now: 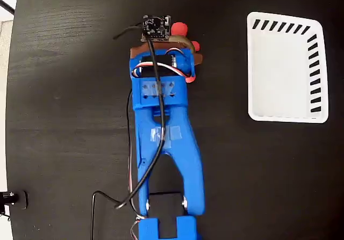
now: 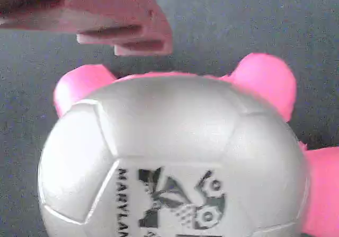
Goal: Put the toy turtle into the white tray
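Currently the gripper (image 1: 180,38) is down over the turtle (image 2: 175,157); the wrist view shows one finger (image 2: 127,33) just beyond the shell, the other unseen, so jaw state unclear. Turtle sits on the table (image 1: 70,116), well apart from the tray (image 1: 285,111). Step judged: grasp. Next: close, lift, carry to tray.

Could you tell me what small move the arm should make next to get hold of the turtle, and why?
Probably close the jaws. The wrist view shows the toy turtle right below a fingertip, seemingly not gripped yet, while the white tray sits empty at right in the fixed view.
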You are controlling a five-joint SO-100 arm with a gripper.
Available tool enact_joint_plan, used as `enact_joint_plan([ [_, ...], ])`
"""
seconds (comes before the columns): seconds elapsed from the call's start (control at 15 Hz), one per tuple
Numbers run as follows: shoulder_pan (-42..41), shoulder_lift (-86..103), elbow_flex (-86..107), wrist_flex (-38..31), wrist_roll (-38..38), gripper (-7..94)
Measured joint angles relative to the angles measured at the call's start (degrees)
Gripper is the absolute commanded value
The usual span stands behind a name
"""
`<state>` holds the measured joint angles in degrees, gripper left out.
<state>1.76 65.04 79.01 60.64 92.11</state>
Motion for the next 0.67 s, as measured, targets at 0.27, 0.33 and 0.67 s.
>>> enact_joint_plan([
  [0.27, 0.1, 0.0, 0.3, 0.0, 0.0, 59],
  [0.33, 0.1, -0.1, 0.7, 0.0, 0.0, 59],
  [0.67, 0.1, -0.1, 0.8, 0.0, -1.0, 59],
])
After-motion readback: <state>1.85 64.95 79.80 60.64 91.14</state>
